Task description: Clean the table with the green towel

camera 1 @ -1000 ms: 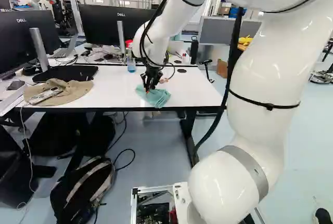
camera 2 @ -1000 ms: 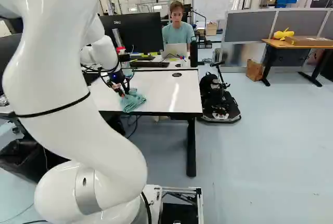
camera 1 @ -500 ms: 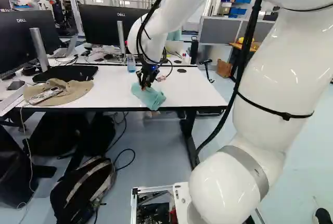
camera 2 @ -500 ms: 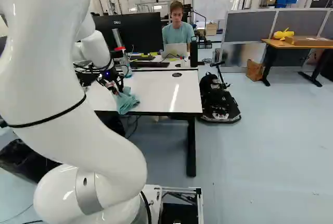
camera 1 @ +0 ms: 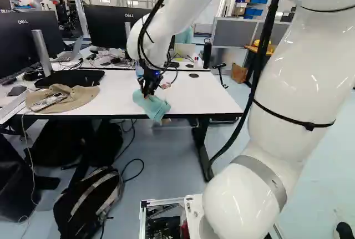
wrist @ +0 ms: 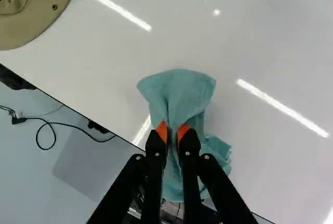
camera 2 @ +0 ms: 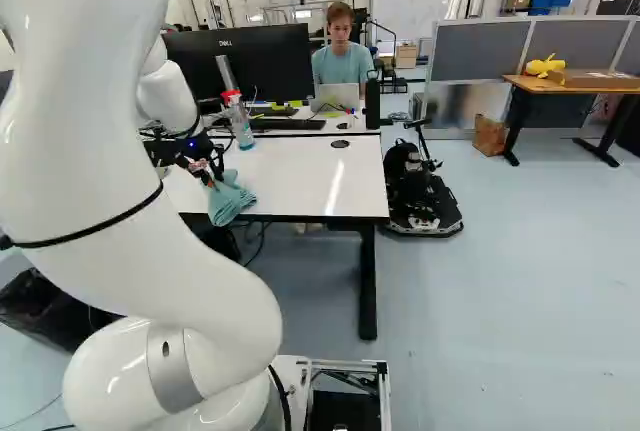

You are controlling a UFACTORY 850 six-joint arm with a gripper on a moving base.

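white tabletop (camera 1: 208, 96) holds the green towel (wrist: 179, 91), partly over its near edge, pinched between the gripper's (camera 1: 147, 93) orange pads (wrist: 162, 131). pale lettering marks a black monitor (camera 1: 105, 28). the wrist view cuts off the tan hat (camera 1: 82, 96).

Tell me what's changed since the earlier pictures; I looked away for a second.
The gripper, shut on the green towel, has moved with it toward the left of the left base view, along the white table toward the hat. The hat and the base stayed put.
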